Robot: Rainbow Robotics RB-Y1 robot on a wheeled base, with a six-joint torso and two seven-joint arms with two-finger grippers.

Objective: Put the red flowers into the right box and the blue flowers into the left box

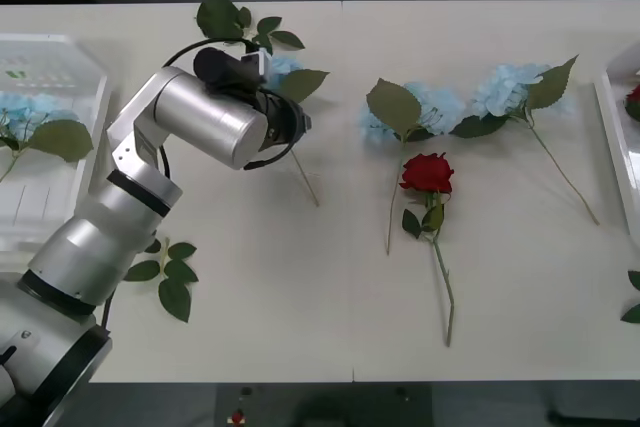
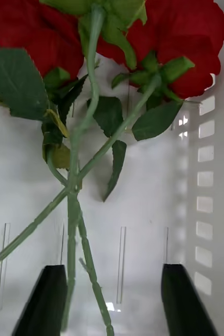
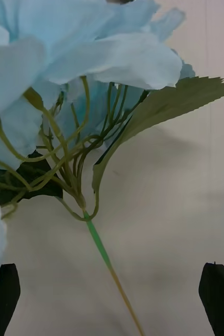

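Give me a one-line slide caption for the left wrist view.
Open left end effector poised over a blue flower lying on the table, its stem running between the black fingers.

A: Background?
B: White table [image 1: 330, 297], wide, spans the whole front view. Faint seam down its middle, front to back.
A: Behind it?
B: Dark strip beyond the far edge, no detail readable.
A: Floor?
B: Dark grey band [image 1: 480, 405] under the near edge, a few small fittings on it, too small to tell.
A: Light?
B: Even, overhead, soft shadows on the tabletop.
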